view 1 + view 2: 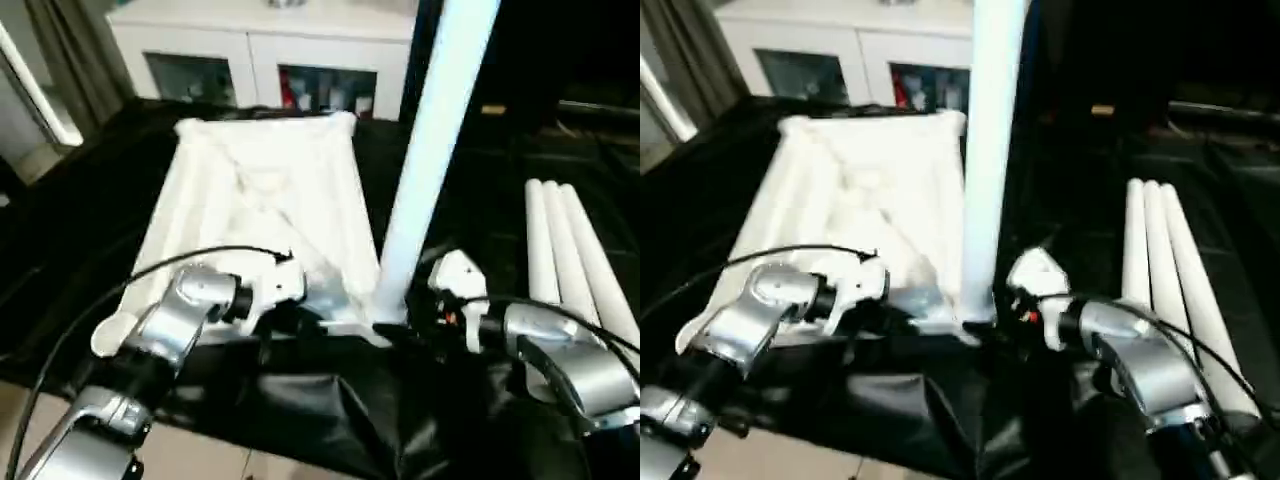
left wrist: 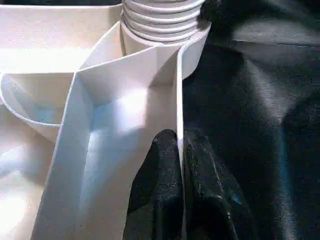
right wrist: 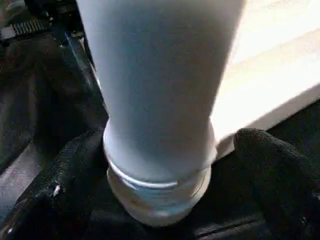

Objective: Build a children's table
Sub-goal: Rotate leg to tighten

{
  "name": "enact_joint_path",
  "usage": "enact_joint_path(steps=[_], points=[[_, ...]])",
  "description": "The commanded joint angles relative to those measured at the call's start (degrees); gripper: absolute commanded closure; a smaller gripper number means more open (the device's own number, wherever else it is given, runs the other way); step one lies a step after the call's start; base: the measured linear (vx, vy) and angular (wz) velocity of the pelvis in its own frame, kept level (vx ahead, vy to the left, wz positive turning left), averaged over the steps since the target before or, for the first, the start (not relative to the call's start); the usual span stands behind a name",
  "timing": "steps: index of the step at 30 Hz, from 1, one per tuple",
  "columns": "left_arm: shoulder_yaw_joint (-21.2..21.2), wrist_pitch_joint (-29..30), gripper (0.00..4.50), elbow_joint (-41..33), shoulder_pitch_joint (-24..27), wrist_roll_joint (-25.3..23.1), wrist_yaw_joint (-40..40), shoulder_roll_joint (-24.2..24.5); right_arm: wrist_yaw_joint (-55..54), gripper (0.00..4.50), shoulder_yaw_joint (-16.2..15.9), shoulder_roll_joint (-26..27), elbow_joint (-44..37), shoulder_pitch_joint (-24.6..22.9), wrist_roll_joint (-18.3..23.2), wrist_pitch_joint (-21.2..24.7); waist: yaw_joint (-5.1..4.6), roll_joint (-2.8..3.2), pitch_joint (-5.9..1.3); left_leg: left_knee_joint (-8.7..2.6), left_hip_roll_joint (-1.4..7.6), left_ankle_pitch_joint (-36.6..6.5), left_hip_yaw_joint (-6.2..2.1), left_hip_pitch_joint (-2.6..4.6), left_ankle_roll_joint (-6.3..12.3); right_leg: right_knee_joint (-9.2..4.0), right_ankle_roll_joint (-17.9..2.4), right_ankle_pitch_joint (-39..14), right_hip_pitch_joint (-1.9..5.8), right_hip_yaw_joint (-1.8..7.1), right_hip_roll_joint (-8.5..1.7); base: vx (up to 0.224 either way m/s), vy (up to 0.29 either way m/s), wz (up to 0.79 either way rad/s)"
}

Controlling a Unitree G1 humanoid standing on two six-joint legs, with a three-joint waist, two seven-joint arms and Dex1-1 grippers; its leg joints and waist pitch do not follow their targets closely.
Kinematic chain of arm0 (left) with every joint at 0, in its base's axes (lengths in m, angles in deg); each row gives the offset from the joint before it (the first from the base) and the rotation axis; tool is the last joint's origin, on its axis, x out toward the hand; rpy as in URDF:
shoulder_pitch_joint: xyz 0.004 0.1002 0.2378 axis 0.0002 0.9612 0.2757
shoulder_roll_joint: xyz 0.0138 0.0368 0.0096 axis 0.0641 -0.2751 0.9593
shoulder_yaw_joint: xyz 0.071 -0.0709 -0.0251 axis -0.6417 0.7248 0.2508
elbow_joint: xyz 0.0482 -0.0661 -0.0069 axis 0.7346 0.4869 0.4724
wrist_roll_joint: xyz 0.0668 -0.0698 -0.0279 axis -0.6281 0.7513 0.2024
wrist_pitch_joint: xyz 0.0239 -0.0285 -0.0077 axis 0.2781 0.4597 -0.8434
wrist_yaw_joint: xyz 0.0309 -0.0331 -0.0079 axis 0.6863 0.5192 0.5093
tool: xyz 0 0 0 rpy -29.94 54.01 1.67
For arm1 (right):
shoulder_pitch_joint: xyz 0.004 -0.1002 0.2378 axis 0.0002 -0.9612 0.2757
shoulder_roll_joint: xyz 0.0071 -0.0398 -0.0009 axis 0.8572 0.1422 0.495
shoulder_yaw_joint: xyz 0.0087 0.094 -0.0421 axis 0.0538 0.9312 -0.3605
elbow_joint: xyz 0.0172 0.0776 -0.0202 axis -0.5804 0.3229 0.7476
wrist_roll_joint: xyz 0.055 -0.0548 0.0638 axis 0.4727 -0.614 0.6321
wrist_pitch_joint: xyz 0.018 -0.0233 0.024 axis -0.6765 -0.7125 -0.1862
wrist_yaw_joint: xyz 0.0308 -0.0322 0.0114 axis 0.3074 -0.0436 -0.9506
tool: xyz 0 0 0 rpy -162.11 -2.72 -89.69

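Note:
The children's table top point(image 1: 260, 190) lies upside down on a black cloth, ribs facing up. One white leg point(image 1: 430, 150) stands upright in the socket at its near right corner; its threaded end point(image 2: 160, 20) sits in that socket. My left gripper point(image 2: 179, 137) is shut on the top's thin near rim wall point(image 2: 178, 90), one finger on each side. My right gripper point(image 3: 165, 165) is open around the base of the upright leg point(image 3: 155, 100), with a gap showing beside one finger point(image 3: 265, 160). Three more legs point(image 1: 575, 250) lie side by side on the right.
The black cloth point(image 1: 330, 420) covers the work surface and hangs over its near edge above a tiled floor point(image 1: 200, 455). A white cabinet with glass doors point(image 1: 270, 60) stands behind the table top. Black cables run along both silver forearms.

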Motion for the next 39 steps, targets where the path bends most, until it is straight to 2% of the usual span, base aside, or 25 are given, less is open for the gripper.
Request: enact_joint_path(steps=[1,5,6,10,13,15,21,22,26,30,31,32,33,34,35,36,37,38,39], points=[[0.39,-0.94,4.5,-2.23,-0.1,3.98,-2.22,-0.74,-0.19,0.22,-0.45,-0.53,0.49,0.98,-0.64,-0.17,-0.09,-0.9,-3.08,-2.95,2.99,-4.48,-0.55,-0.1,6.31,-3.42,-14.15,-0.76,3.31,3.41,-3.69,0.0,0.0,0.0],[0.57,-0.27,4.5,-3.25,0.19,3.75,-2.37,-0.27,-0.04,0.22,-0.57,0.09,1.21,1.34,-0.72,-0.23,-0.16,-0.95,-3.2,-2.77,2.87,-4.14,-0.59,-0.22,6.03,-3.2,-14.11,0.23,3.48,3.46,-3.68,0.0,0.0,0.0],[0.63,0.07,4.5,-3.79,0.38,3.8,-2.44,-0.16,-0.13,0.49,-0.48,0.47,1.68,1.47,-0.83,-0.59,-0.18,-0.97,-3.26,-2.71,2.84,-3.68,-0.6,-0.26,6.17,-3.1,-14.18,0.89,3.51,3.43,-3.64,0.0,0.0,0.0],[0.77,0.43,4.5,-3.98,0.54,3.76,-2.41,-0.27,-0.27,0.59,-0.03,1.88,3.17,1.82,-0.29,-1.84,-0.23,-0.88,-3.36,-2.51,2.79,-2.92,-0.6,-0.28,6.52,-2.87,-14.84,2.53,3.49,3.36,-3.59,0.0,0.0,0.0],[0.71,0.32,4.5,-3.64,0.62,3.62,-2.3,-0.33,0.09,0.97,-0.12,2.24,3.58,1.79,-0.01,-2.15,-0.21,-0.86,-3.38,-2.46,2.83,-2.95,-0.64,-0.21,6.63,-2.76,-15.02,2.92,3.5,3.35,-3.51,0.0,0.0,0.0],[0.66,0.58,4.5,-3.6,0.69,3.56,-2.36,-0.15,0.65,1.04,-0.22,2.55,3.71,1.64,0.41,-2.32,-0.2,-0.87,-3.37,-2.44,2.83,-3.49,-0.62,-0.21,6.6,-2.79,-15.03,2.43,3.53,3.34,-3.54,0.0,0.0,0.0],[0.67,0.73,4.5,-3.43,0.75,3.09,-2.13,0.09,1.35,1.66,-0.19,3.21,5.12,1.36,0.25,-3.19,-0.21,-0.88,-3.38,-2.35,2.76,-4.02,-0.63,-0.27,6.11,-2.79,-14.85,1.27,3.57,3.34,-3.56,0.0,0.0,0.0],[0.69,0.68,4.5,-3.31,0.72,3.06,-2.16,0.14,1.3,1.68,-0.23,3.35,5.4,1.39,0.18,-3.28,-0.18,-0.7,-3.38,-2.35,2.77,-4.16,-0.67,-0.28,5.95,-2.79,-14.85,1.03,3.56,3.33,-3.57,0.0,0.0,0.0],[0.75,1.16,4.5,-2.13,0.26,1.63,0.36,-0.1,-2.49,1.71,1.48,5.48,7.8,1.41,0.25,-2.94,-0.45,-0.69,-3.4,-2.36,2.71,-4.52,-0.7,-0.35,5.54,-2.82,-14.86,0.74,3.54,3.26,-3.49,0.0,0.0,0.0],[1.77,3.59,4.5,1.19,-1.22,-0.31,6.88,-1.98,-10.6,1.72,4.52,9.63,12.3,2.37,-0.15,-2.29,-0.91,-0.66,-3.33,-2.39,2.58,-5.19,-0.66,-0.35,4.14,-3.05,-14.79,-1.37,3.54,3.19,-3.46,0.0,0.0,0.0],[2.49,4.77,4.5,2.99,-2.15,-0.87,10.44,-3.36,-14.38,1.72,5.5,11.57,14.34,2.86,-0.52,-2.34,-0.91,-0.49,-3.33,-2.44,2.58,-5.7,-0.72,-0.25,3.66,-3.15,-14.54,-2.3,3.53,3.19,-3.47,0.0,0.0,0.0],[3.35,6.0,4.5,5.99,-3.77,-2.02,16.55,-5.71,-20.91,1.73,7.22,15.1,17.65,4.0,-0.73,-1.85,-1.19,-0.48,-3.0,-2.53,2.53,-6.65,-0.51,-0.14,3.09,-3.52,-14.41,-3.81,3.08,3.28,-3.41,0.0,0.0,0.0],[3.86,6.72,4.5,7.9,-4.81,-2.77,20.43,-7.2,-25.12,1.73,8.32,17.4,19.75,4.79,-0.83,-1.49,-1.21,-0.52,-2.95,-2.62,2.44,-7.68,-0.58,0.01,2.27,-3.67,-14.13,-5.72,3.17,3.21,-3.46,0.0,0.0,0.0],[3.86,6.72,4.5,7.9,-4.81,-2.77,20.43,-7.2,-25.12,1.73,8.32,17.4,19.75,4.79,-0.83,-1.49,-1.3,-0.47,-3.09,-2.75,2.36,-8.35,-0.75,0.11,1.28,-3.88,-13.23,-8.8,3.39,3.07,-3.59,0.0,0.0,0.0],[4.51,8.18,4.5,10.01,-6.07,-3.27,25.03,-9.35,-30.23,1.73,9.48,20.5,22.49,6.13,-0.97,-1.34,-1.26,-0.39,-3.18,-2.67,2.5,-8.41,-0.66,0.19,1.31,-3.96,-12.97,-8.6,3.32,3.29,-3.63,0.0,0.0,0.0],[4.81,9.27,4.5,11.54,-7.07,-3.73,29.01,-11.45,-33.91,1.73,9.47,23.3,25.12,7.68,-1.65,-1.88,-1.38,-0.22,-3.02,-2.81,2.52,-8.6,-0.7,0.17,1.21,-4.01,-13.01,-8.56,3.16,3.26,-3.51,0.0,0.0,0.0],[4.87,10.14,4.5,12.37,-7.65,-3.99,31.29,-12.85,-36.25,1.73,9.07,25.14,26.97,8.86,-2.49,-2.53,-1.7,-0.49,-2.83,-3.04,2.37,-10.13,-0.74,0.04,0.59,-4.29,-12.53,-10.82,3.17,3.12,-3.43,0.0,0.0,0.0],[4.74,11.0,4.5,13.01,-8.12,-4.34,33.23,-14.27,-38.98,1.73,8.7,27.08,29.06,10.24,-3.36,-3.56,-1.68,-0.46,-3.01,-2.99,2.33,-10.56,-0.83,0.19,0.16,-4.41,-11.96,-12.59,3.27,3.11,-3.73,0.0,0.0,0.0],[4.74,11.0,4.5,13.01,-8.12,-4.34,33.23,-14.27,-38.98,1.73,8.7,27.08,29.06,10.24,-3.36,-3.56,-1.75,-0.4,-3.07,-2.97,2.36,-10.16,-0.81,0.13,0.15,-4.38,-11.91,-12.14,3.23,3.17,-3.67,0.0,0.0,0.0]])
